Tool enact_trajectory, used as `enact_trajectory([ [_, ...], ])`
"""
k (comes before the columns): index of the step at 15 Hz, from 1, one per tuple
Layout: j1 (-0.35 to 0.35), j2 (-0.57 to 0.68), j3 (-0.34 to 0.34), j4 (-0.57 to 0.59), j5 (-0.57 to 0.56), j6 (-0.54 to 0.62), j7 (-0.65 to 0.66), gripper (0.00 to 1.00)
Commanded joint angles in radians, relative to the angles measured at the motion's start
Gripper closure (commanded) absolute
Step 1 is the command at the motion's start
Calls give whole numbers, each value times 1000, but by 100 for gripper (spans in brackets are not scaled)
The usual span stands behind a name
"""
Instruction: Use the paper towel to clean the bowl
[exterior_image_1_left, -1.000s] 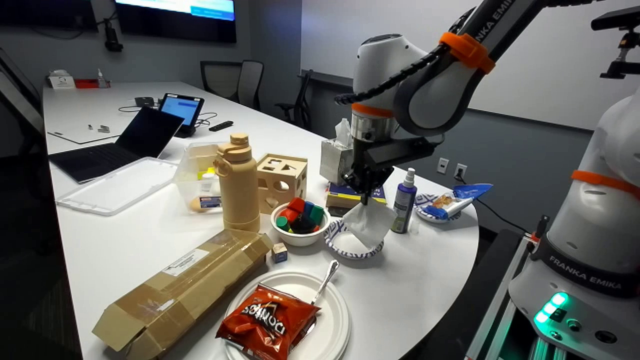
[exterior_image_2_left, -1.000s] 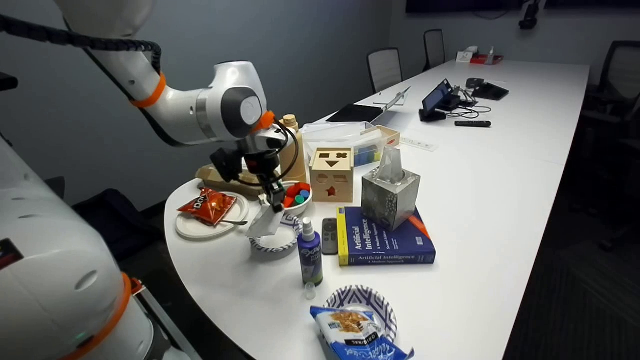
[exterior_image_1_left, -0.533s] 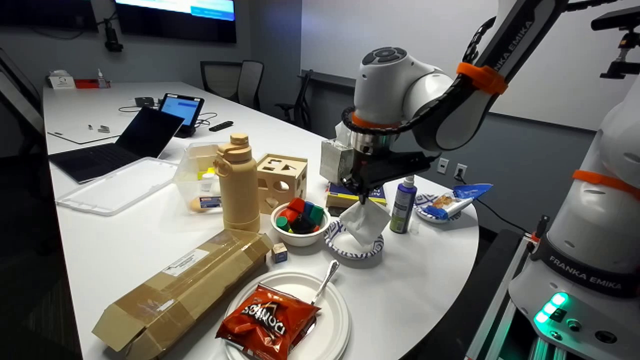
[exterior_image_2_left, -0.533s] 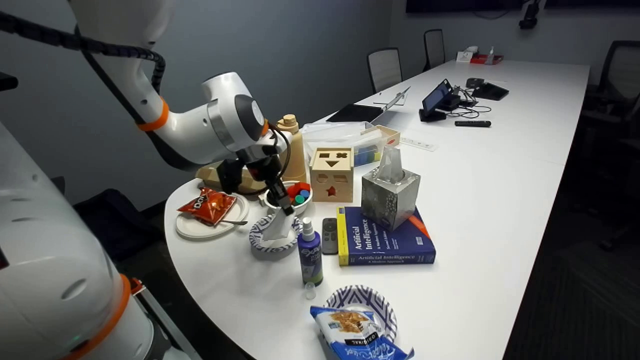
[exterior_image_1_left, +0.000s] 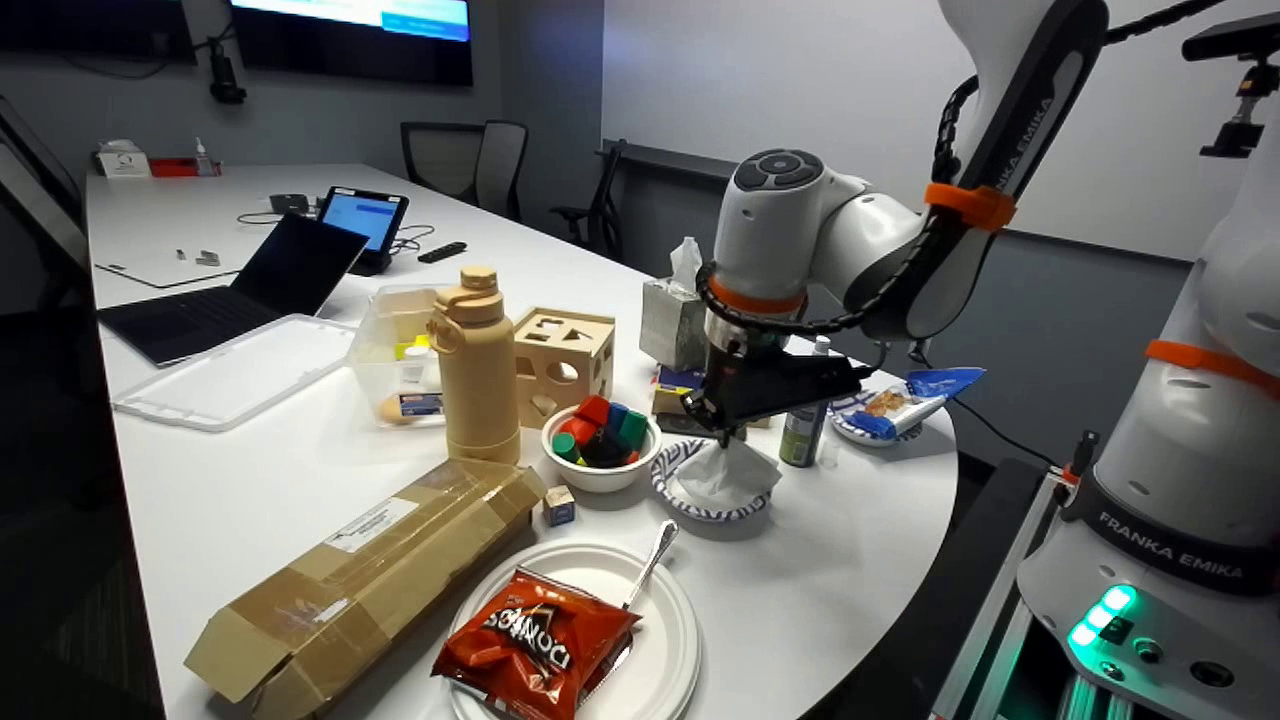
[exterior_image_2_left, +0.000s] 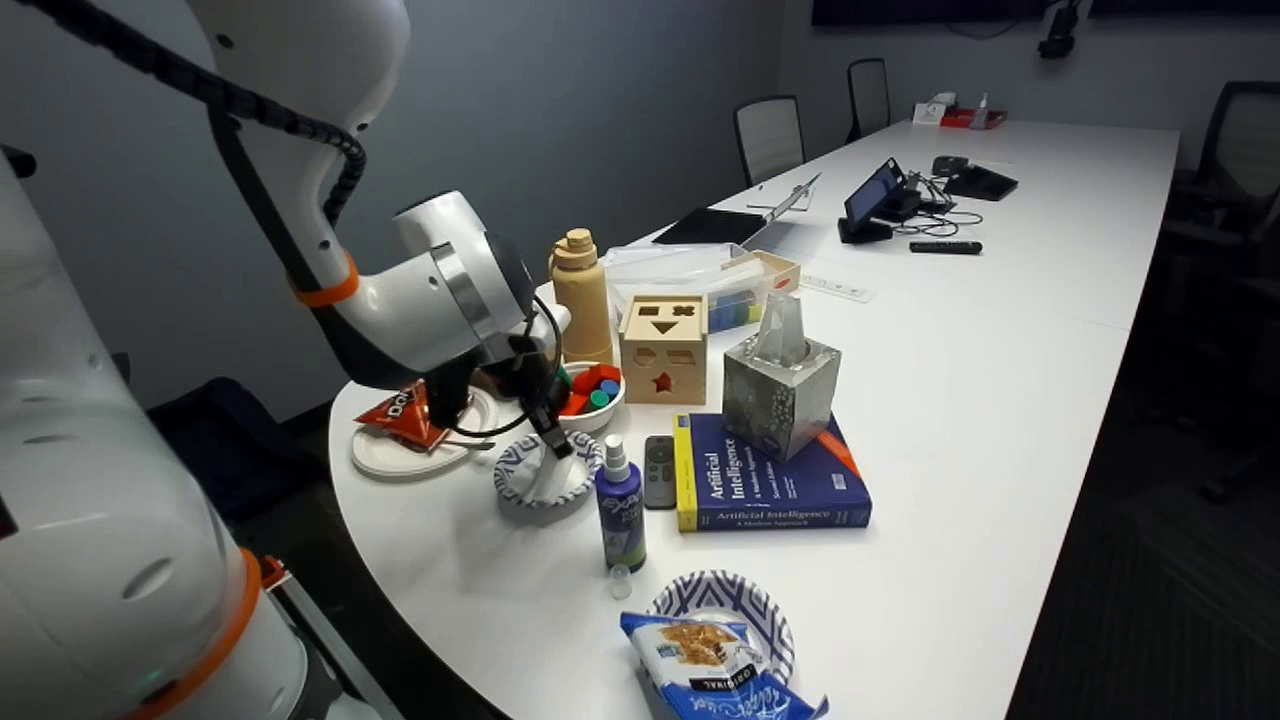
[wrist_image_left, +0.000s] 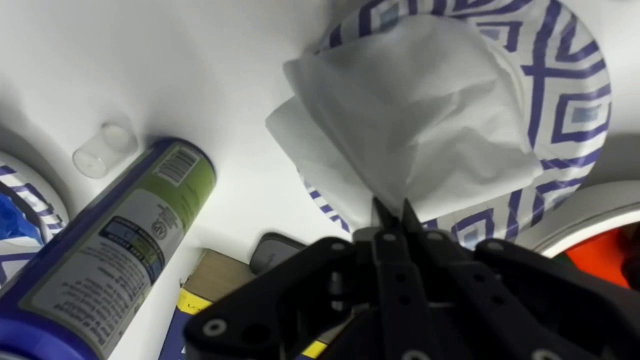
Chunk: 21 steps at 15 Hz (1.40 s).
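Note:
The bowl is a small white bowl with dark blue patterned walls. It stands on the table in both exterior views (exterior_image_1_left: 712, 514) (exterior_image_2_left: 512, 468) and in the wrist view (wrist_image_left: 582, 115). The white paper towel (exterior_image_1_left: 728, 478) lies crumpled and partly folded inside it, covering much of the bowl's floor. One side of the towel (wrist_image_left: 415, 100) reaches over the bowl's rim in the wrist view. It also shows in an exterior view (exterior_image_2_left: 546, 480). My gripper (wrist_image_left: 393, 212) is shut on the towel's upper end, low over the bowl. The gripper points down in both exterior views (exterior_image_1_left: 725, 438) (exterior_image_2_left: 562, 450).
A purple spray bottle (exterior_image_2_left: 622, 520) stands close beside the bowl, with a small clear cap (wrist_image_left: 105, 150). A white bowl of coloured blocks (exterior_image_1_left: 600, 478) is close on another side. A remote (exterior_image_2_left: 660, 475), a book (exterior_image_2_left: 770, 490) with a tissue box (exterior_image_2_left: 780, 395), and a plate (exterior_image_1_left: 670, 650) are nearby.
My gripper has moved down toward the bowl. The towel, which hung above the bowl, now rests folded in it. The bowl has shifted slightly.

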Motion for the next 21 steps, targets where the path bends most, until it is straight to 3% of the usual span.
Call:
enact_trajectory([
  [1,-9,34,-18,0,-81,73,91,99],
  [7,2,57,-43,19,-159,117,205,99],
  [14,11,77,-74,84,-339,51,419,99],
  [19,9,118,-75,87,-376,-46,419,99],
  [21,-2,141,-75,82,-362,-6,376,99],
])
